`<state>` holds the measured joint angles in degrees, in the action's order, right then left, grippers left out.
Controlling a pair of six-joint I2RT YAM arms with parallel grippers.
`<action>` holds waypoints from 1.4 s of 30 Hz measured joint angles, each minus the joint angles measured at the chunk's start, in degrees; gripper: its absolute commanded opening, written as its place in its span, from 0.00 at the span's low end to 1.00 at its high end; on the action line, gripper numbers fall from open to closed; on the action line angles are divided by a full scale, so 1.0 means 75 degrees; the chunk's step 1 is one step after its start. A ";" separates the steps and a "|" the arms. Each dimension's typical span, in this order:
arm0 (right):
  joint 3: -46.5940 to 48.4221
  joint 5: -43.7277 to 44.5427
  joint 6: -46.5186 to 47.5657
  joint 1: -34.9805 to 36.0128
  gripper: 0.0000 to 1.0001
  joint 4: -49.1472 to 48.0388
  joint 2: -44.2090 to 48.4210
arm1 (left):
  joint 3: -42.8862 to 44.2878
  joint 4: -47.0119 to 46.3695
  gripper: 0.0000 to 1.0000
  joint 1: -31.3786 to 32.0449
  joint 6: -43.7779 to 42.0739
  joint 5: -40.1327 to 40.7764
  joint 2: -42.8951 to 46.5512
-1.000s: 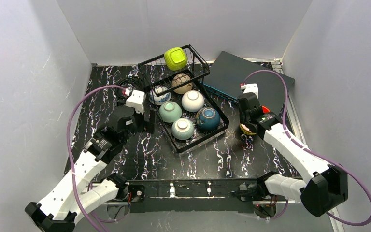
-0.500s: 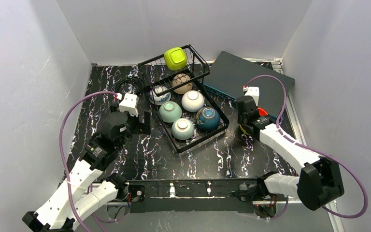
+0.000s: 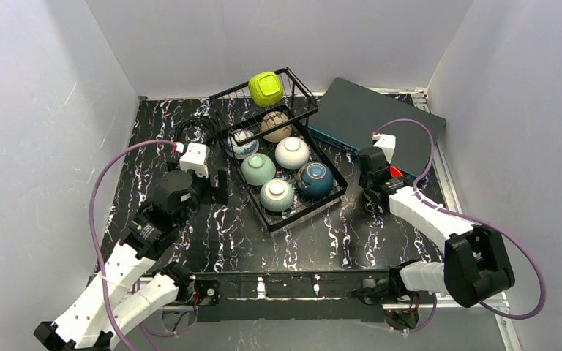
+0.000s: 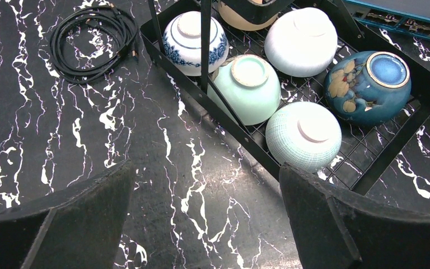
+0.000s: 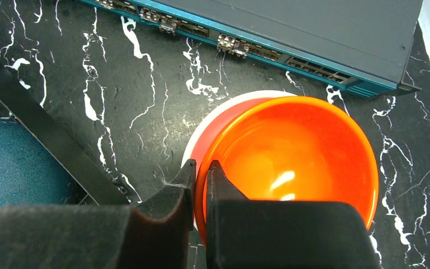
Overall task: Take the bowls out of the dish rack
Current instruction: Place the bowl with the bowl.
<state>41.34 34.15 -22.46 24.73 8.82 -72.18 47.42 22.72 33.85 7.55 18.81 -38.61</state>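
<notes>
Bowls point(image 3: 258, 169) | top: we see six upturned in the dish rack point(image 3: 307, 210), left arm point(image 3: 139, 234) stretched alongside, right arm point(image 3: 424, 212) folded to its right | left wrist: left gripper point(image 4: 204, 185) spread wide, empty, over desk point(image 4: 61, 129) | right wrist: right gripper point(image 5: 200, 171) nipping orange bowl point(image 5: 302, 151) rim

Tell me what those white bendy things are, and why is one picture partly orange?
They are two robot arms with pinching fingers. One picture looks down from above; the other two come from cameras on each wrist. The right gripper pinches the rim of an orange bowl, so its camera sees a big patch of orange. The left gripper is open, beside the dish rack, which holds six bowls plus a lime green bowl up top. A flat box and a coiled cable lie on the table.
</notes>
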 measured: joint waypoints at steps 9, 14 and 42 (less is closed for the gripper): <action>0.0000 0.0017 -0.0187 -0.0003 0.41 -0.0254 -0.0230 | -0.0017 -0.0006 0.98 0.0000 -0.0006 -0.0038 0.0052; 0.0003 0.0020 -0.0187 -0.0026 0.45 -0.0195 -0.0201 | -0.0017 -0.0009 0.98 0.0000 -0.0006 -0.0093 0.0052; 0.0796 -0.1113 0.0571 -0.0047 0.76 0.0988 0.0659 | 0.0178 -0.0122 0.98 0.0000 0.0067 -0.0478 -0.0434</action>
<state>47.31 25.80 -18.17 24.38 16.23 -67.24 48.75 21.80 33.85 8.05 15.22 -41.87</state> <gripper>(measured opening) 0.708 0.981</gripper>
